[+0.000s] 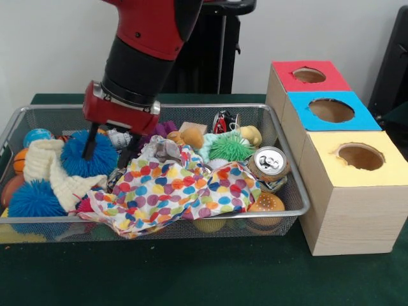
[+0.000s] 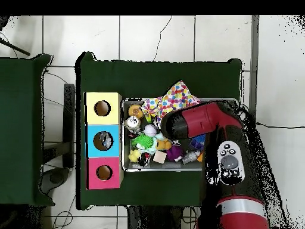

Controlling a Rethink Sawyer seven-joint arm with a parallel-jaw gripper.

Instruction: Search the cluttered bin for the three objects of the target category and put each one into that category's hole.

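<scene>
Gripper [image 1: 111, 148] lowered into the wire basket [image 1: 288, 167], fingers [image 1: 91, 141] spread apart, one over the middle of a blue spiky ball [image 1: 89, 155] at the basket's left part in the front view, the other to the ball's right; whether touching the ball, cannot tell. Just left of that ball, a cream knitted cloth [image 1: 54, 172]; below it in the basket's near left corner, a second blue spiky ball [image 1: 29, 198]. Draped across the basket's middle and over its front rim, a polka-dot cloth [image 1: 169, 191]. Behind that cloth, a green spiky ball [image 1: 227, 148]; toward the basket's right end, a drink can [image 1: 269, 164] and a burger toy [image 1: 266, 204]. Right of the basket, just beside it, three boxes with round holes: red box [image 1: 309, 76] farthest, blue box [image 1: 330, 111] between, yellow box [image 1: 358, 159] nearest. Overhead, red arm [image 2: 202, 122] covering the basket's right half.
</scene>
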